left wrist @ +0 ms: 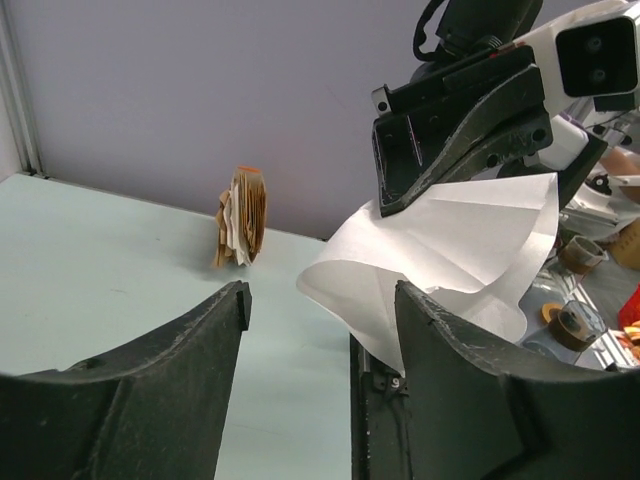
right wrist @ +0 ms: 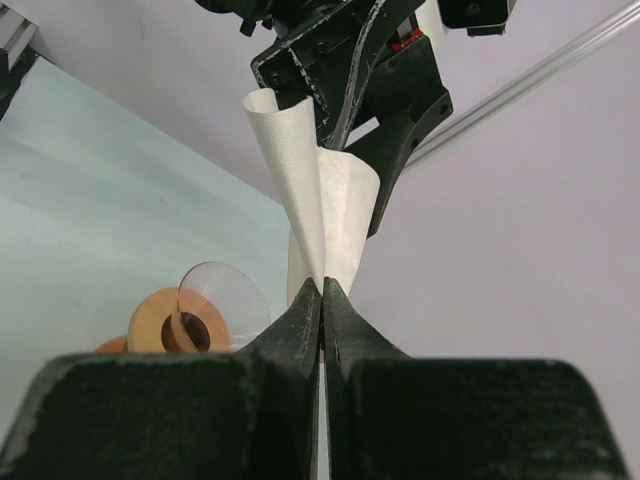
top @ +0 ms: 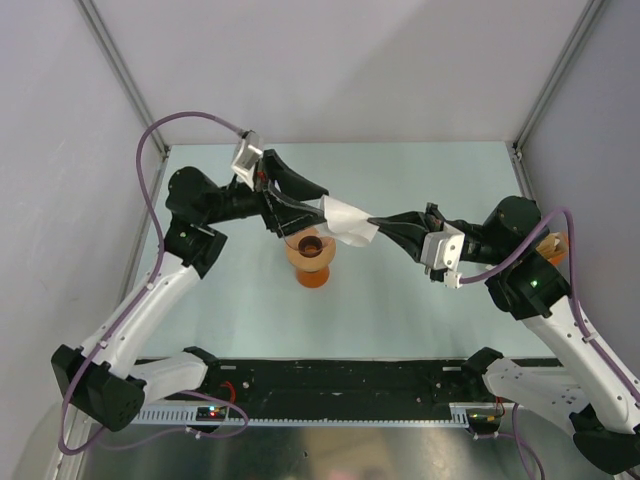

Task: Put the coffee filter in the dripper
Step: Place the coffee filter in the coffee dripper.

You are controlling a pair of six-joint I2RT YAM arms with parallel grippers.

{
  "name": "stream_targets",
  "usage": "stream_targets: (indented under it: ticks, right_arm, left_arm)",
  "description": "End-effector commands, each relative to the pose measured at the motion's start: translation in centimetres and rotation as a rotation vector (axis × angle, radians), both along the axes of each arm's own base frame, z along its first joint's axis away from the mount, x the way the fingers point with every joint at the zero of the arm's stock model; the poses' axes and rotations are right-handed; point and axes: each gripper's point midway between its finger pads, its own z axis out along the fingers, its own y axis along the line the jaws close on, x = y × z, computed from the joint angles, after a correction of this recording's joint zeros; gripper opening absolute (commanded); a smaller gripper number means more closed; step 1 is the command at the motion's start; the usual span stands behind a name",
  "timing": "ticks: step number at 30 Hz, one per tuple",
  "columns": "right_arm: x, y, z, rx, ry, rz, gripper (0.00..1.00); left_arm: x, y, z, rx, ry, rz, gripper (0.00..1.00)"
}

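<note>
On the left, the left gripper (left wrist: pixel 322 300) reaches toward the middle of the table (top: pixel 400 330) with its jaws apart. Its 2 fingers are at the wide end of the coffee filter (top: pixel 345 222). In the left wrist view 1 finger touches the paper's curled edge and the other is clear of it. I judge that this gripper is spreading or steadying the mouth of the cone, not gripping it. Whether a finger is inside the cone I cannot tell.

In the top view the dripper (top: pixel 312 256) stands on its orange base just below the filter and slightly to its left. Its mouth faces up with no paper in it. The filter is in the air beside it, and I see no contact between them.

Further right, the right gripper (right wrist: pixel 322 288) has its jaws pressed together on the filter's narrow end. It carries the paper with the wide end turned toward the left gripper. Beyond the right arm, a tan-and-white stack of paper fans (left wrist: pixel 243 230) stands well apart from all this.

By my reading the task is about halfway done: 1 filter is lifted, partly opened into a cone and brought next to the dripper. What is left is to turn the narrow end down, line it up over the funnel, lower it until it seats, and let go.
</note>
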Motion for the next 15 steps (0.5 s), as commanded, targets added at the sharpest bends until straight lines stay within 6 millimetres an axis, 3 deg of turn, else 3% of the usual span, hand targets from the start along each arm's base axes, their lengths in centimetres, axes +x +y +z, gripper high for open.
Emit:
stream_targets:
  ticks: [1, 6, 15]
  right_arm:
    - [-0.9, 0.0, 1.1, 0.025, -0.042, 0.032, 0.0]
    - [-1.7, 0.1, 0.5, 0.01, -0.003, 0.069, 0.0]
    - [-2.4, 0.2, -0.3, -0.009, 0.094, 0.104, 0.0]
  left_arm:
    - [-0.6, -0.2, 0.8, -0.004, -0.111, -0.015, 0.7]
    - [-0.5, -0.4, 0.9, 0.008, -0.185, -0.007, 0.78]
    - [-1.4, -0.8, -0.5, 0.097, -0.383, -0.001, 0.71]
